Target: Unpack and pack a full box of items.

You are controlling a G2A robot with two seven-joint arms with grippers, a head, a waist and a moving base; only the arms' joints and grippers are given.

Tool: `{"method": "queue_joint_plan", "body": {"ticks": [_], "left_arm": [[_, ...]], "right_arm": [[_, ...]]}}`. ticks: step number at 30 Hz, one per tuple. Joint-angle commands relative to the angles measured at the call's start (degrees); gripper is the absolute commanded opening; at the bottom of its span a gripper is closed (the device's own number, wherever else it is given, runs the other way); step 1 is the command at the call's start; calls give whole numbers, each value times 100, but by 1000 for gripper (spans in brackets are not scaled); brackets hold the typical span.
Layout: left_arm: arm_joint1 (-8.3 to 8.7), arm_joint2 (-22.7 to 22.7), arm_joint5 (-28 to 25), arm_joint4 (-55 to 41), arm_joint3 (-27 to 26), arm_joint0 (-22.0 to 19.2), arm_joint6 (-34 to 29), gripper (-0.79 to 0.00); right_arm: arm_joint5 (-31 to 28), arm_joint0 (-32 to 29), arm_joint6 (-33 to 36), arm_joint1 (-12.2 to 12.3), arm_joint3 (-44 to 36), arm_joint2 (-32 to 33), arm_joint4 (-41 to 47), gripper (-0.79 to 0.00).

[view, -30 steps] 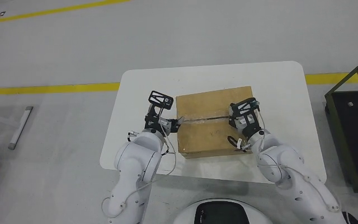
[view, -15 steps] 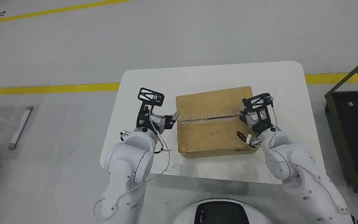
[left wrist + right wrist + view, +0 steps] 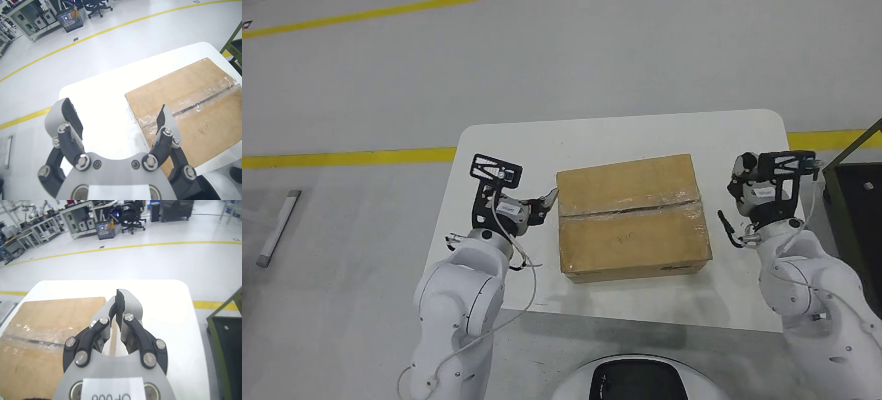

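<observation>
Box point(image 3: 632, 215): brown cardboard, lying flat near the middle of the white table point(image 3: 742, 135), long side across in front of you. Both top flaps are down. Clear tape point(image 3: 634, 211) runs along the centre seam and is wrinkled and shiny where it wraps over the ends. There is a small handwritten mark on the flap nearer you. Nothing is out of the box, and nothing else is on the table.

Left gripper point(image 3: 115, 109): you'll find it just beside the box's left end, level with the seam. Fingers are spread wide with nothing between them. In the left wrist view, one ribbed pad point(image 3: 72, 118) is over bare table and the other lines up with the taped corner. It looks apart from the cardboard, but you can't confirm the gap from the top view.

Right gripper point(image 3: 118, 300): it is off the box's right end, over bare tabletop and clearly apart from the box. Its finger pads are pressed together and hold nothing.

Surroundings: a yellow floor line point(image 3: 342, 157) passes behind the table. A dark green metal frame point(image 3: 854, 235) stands on the floor just past the table's right side. A short grey bar point(image 3: 277, 228) lies on the floor well to the left.
</observation>
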Motion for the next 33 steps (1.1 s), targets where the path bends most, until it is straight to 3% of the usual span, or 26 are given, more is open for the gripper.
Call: {"method": "queue_joint_plan", "body": {"ticks": [1, 10, 15, 21, 31, 32, 33], "left_arm": [[8, -18, -25, -71, -29, 59, 126, 0], [71, -62, -375, -36, 44, 426, 1299, 0], [96, -19, -327, 194, 95, 631, 1882, 0], [110, -24, 285, 819, 345, 906, 2793, 0], [150, 66, 147, 928, 564, 1294, 3137, 0], [154, 67, 105, 909, 568, 1314, 3087, 0], [154, 67, 105, 909, 568, 1314, 3087, 0]], "right_arm": [[-74, -125, 2, 16, 206, 137, -99, -785], [-414, -246, -436, -58, 850, -563, -72, -785], [-393, -312, -619, -75, 733, -672, -171, -785], [-290, -929, -753, -33, -213, 4, 68, -785], [-483, -2311, -929, 0, -1312, 965, 249, -785], [-514, -2412, -950, 1, -1384, 974, 153, -634], [-517, -2499, -957, 0, -1444, 977, 74, -406]]}}
